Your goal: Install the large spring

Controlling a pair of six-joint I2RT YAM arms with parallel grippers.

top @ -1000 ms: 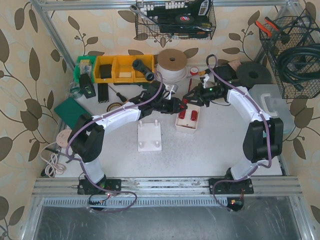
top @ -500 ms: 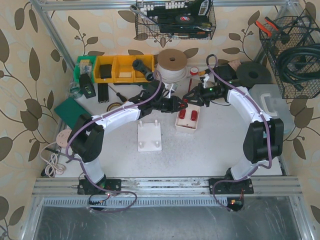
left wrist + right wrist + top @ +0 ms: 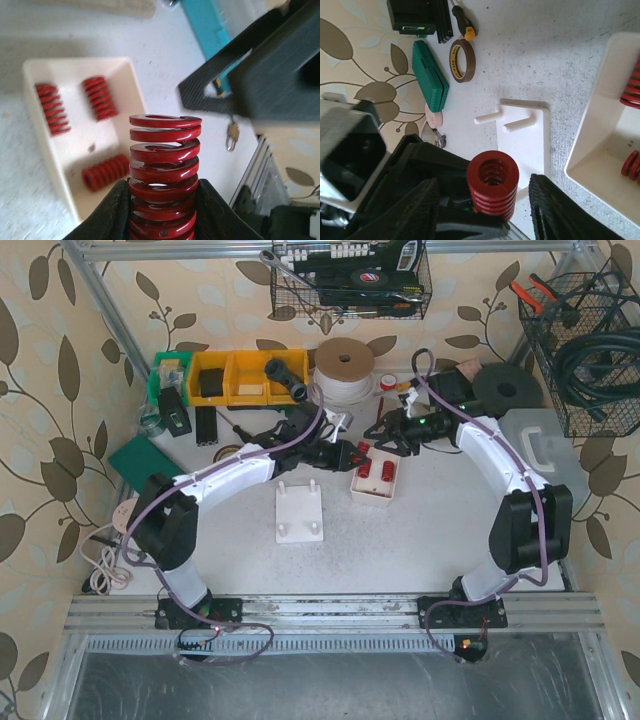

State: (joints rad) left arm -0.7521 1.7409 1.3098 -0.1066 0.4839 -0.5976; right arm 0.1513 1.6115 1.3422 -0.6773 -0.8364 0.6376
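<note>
Alignment first: my left gripper (image 3: 164,202) pinching the large spring (image 3: 164,160), my right gripper (image 3: 485,205) spread around it, I'd centre its bore squarely above the peg base (image 3: 527,135).

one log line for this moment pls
left end effector: shut on large spring | right end effector: open, either side of it | peg base: bare

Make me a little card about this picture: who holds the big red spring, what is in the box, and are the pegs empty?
left gripper: shut on the large spring
right gripper: open, a finger on each side of the spring, not touching it
tray: three smaller springs lying inside
peg base: white, four pegs, all bare
job so far: spring not yet on a peg
</note>
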